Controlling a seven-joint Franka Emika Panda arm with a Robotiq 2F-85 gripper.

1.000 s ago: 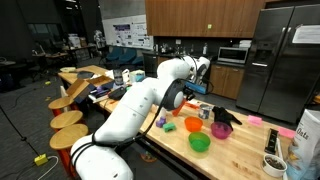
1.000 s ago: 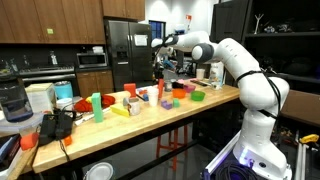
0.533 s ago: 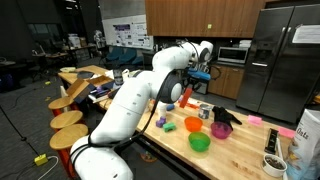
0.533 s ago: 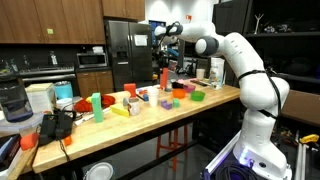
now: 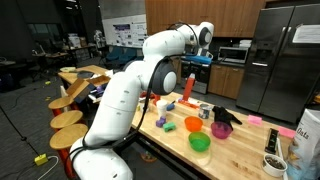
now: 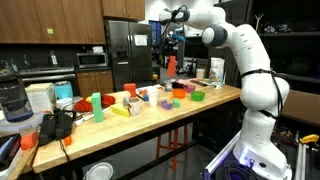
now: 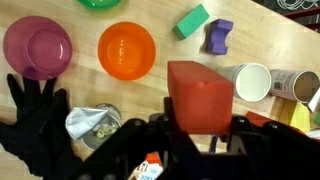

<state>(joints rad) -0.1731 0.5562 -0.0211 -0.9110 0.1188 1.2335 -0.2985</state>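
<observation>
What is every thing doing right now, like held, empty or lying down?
gripper: shut on the red block
red block: held in the air above the table
orange bowl: upright, empty
purple bowl: upright, empty
white cup: upright, looks empty
black glove: lying flat on the table

White arm [image 5: 130, 95]; black gripper [image 7: 200, 126].

Around the red block [image 7: 198, 95], the wrist view shows three bowls [image 7: 126, 50], two smaller blocks [image 7: 193, 19], one white cup [image 7: 251, 82] and one black glove [image 7: 35, 110].
</observation>
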